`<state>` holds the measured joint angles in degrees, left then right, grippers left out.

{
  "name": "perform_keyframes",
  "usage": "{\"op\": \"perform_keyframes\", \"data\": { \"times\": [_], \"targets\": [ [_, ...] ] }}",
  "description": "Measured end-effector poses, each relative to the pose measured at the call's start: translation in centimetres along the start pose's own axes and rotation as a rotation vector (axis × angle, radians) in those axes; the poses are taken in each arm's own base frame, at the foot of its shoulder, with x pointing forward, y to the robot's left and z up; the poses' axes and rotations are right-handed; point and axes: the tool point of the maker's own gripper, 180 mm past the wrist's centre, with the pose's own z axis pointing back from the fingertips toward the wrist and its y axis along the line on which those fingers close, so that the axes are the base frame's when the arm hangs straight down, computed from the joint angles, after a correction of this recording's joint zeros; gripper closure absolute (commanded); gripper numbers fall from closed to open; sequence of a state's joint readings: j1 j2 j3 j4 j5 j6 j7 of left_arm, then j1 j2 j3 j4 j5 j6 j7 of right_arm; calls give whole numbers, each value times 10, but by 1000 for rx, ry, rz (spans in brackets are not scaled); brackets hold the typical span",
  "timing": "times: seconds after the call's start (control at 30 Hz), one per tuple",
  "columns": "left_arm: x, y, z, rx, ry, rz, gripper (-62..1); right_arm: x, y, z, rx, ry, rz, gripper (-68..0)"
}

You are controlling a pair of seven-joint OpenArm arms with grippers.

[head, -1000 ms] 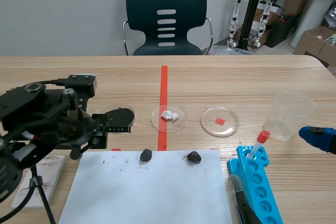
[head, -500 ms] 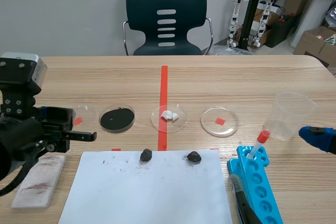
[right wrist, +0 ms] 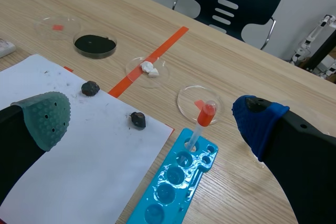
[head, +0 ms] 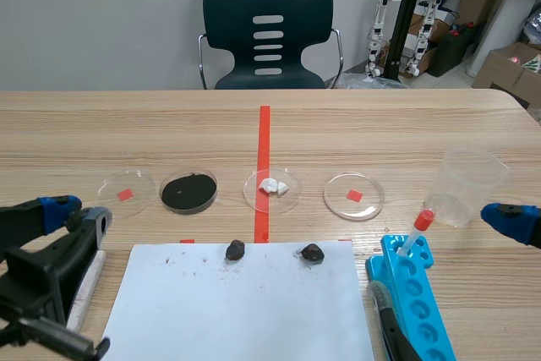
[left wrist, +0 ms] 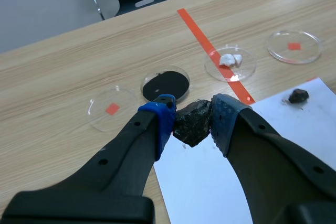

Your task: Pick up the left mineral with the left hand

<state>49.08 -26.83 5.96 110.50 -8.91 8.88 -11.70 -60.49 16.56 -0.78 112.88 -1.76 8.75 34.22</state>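
In the left wrist view a dark, glossy mineral [left wrist: 192, 124] is pressed between the blue pads of my left gripper [left wrist: 193, 104], which is shut on it above the corner of the white paper [left wrist: 273, 145]. In the scene view that gripper [head: 76, 213] sits low at the table's front left, and the held mineral is hidden there. Two more dark minerals [head: 235, 249] [head: 312, 252] lie on the paper [head: 237, 310] near its far edge. My right gripper [right wrist: 151, 113] is open and empty, low at the right [head: 511, 221].
Four petri dishes stand in a row beyond the paper: red square [head: 125, 188], black powder [head: 188, 191], white lump [head: 272, 188], red square [head: 353, 195]. At the right are a blue tube rack [head: 414, 293] with a red-capped tube [head: 416, 232] and a clear cup [head: 469, 183].
The left arm has come down and back from its raised place near the dishes to the front left corner. The two minerals on the paper and the right gripper have not moved.
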Motion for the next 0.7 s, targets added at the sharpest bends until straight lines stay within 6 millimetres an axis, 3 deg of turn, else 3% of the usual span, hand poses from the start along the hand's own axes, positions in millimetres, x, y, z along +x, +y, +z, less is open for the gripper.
{"op": "perform_keyframes", "data": {
  "times": [0.2, 0.7],
  "targets": [
    [0, -13, 15, -38, -21, -48, -115, 0, 0, 0, 0, 0, 0, -655],
    [1, -12, 15, -2, -28, -32, -116, 0, 0, 0, 0, 0, 0, -655]
  ]
}}
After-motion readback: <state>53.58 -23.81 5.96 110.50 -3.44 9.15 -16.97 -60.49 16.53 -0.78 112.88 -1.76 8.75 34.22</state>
